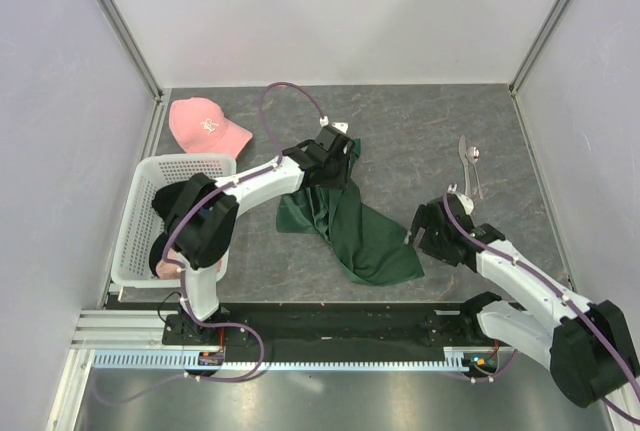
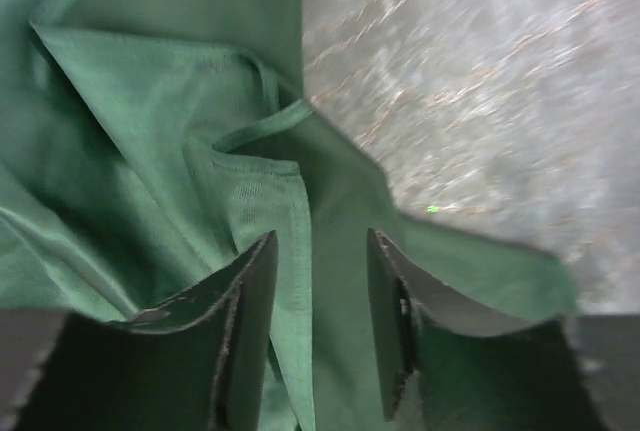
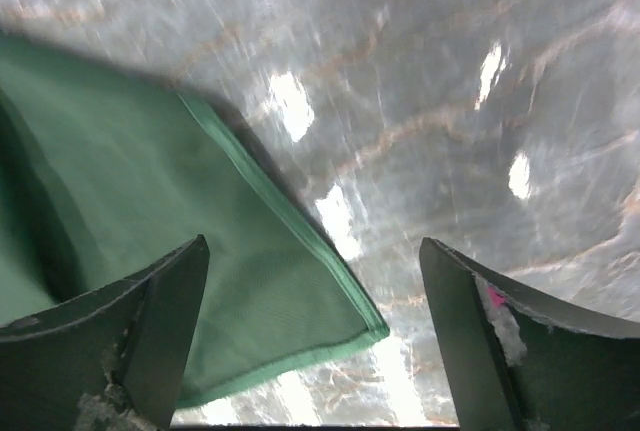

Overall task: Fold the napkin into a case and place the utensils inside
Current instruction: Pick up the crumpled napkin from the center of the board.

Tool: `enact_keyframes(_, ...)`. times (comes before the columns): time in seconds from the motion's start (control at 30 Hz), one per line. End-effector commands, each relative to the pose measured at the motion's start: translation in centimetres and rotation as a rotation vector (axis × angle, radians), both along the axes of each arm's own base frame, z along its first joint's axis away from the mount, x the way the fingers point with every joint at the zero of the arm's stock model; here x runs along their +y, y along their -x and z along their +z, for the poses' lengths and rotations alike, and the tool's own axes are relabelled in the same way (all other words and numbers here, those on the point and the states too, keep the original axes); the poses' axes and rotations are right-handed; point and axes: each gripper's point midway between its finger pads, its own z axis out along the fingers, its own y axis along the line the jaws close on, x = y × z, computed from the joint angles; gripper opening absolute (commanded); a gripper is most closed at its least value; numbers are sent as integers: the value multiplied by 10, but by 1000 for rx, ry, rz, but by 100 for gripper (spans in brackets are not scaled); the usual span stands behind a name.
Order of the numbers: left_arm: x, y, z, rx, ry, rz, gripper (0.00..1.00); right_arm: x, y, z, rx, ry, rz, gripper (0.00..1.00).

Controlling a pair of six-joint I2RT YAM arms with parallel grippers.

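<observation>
The dark green napkin (image 1: 352, 223) lies crumpled and part unfolded on the grey table, running from the middle back toward the near right. My left gripper (image 1: 335, 146) is over its far end; in the left wrist view the gripper (image 2: 320, 241) is open, with a hemmed fold of the napkin (image 2: 150, 131) lying between and under the fingers. My right gripper (image 1: 425, 231) is open beside the near right corner; in the right wrist view the gripper (image 3: 315, 246) stands wide around that corner (image 3: 330, 311). The two silver utensils (image 1: 470, 166) lie side by side at the right back.
A white basket (image 1: 138, 241) holding a black garment (image 1: 175, 201) stands at the left, by the left arm. A pink cap (image 1: 205, 126) lies behind it. Pale walls close in the table on three sides.
</observation>
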Motion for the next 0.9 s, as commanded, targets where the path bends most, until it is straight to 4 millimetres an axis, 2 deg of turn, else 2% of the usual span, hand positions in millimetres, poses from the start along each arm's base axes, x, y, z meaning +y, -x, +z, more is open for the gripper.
enact_keyframes(0.0,8,-16,-8,-33,-92,47,44,14,12,-2,-16,-126,-2,92)
enact_keyframes(0.03,7,-17,-10,-29,-91,54,43,16,15,-5,-17,-143,4,85)
enact_keyframes(0.1,5,-17,-15,-12,-82,70,42,17,19,-8,-7,-152,5,81)
enact_keyframes(0.17,4,-18,-18,-4,-79,77,43,15,24,-15,11,-149,-7,81)
enact_keyframes(0.47,4,-24,-41,14,-123,90,45,16,38,-24,34,-184,-22,81)
enact_keyframes(0.5,5,-25,-41,10,-130,92,43,15,39,-27,37,-182,-23,81)
enact_keyframes(0.6,13,-27,-35,-12,-157,108,23,14,33,-24,10,-174,-29,80)
enact_keyframes(0.63,15,-26,-28,-22,-158,111,12,14,30,-24,4,-171,-34,80)
enact_keyframes(0.67,17,-25,-24,-29,-159,114,5,14,27,-24,-4,-167,-40,79)
enact_keyframes(0.73,23,-18,-20,-28,-160,114,2,17,19,-24,-9,-166,-41,77)
enact_keyframes(0.77,24,-16,-5,-47,-135,114,2,18,15,-24,-12,-163,-40,75)
enact_keyframes(0.8,31,-8,-9,-34,-145,114,2,21,9,-22,-21,-165,-36,72)
enact_keyframes(0.83,33,-4,-4,-39,-136,115,2,23,4,-27,-17,-152,-24,69)
enact_keyframes(0.87,36,0,10,-55,-111,124,2,23,-1,-28,-15,-139,-19,65)
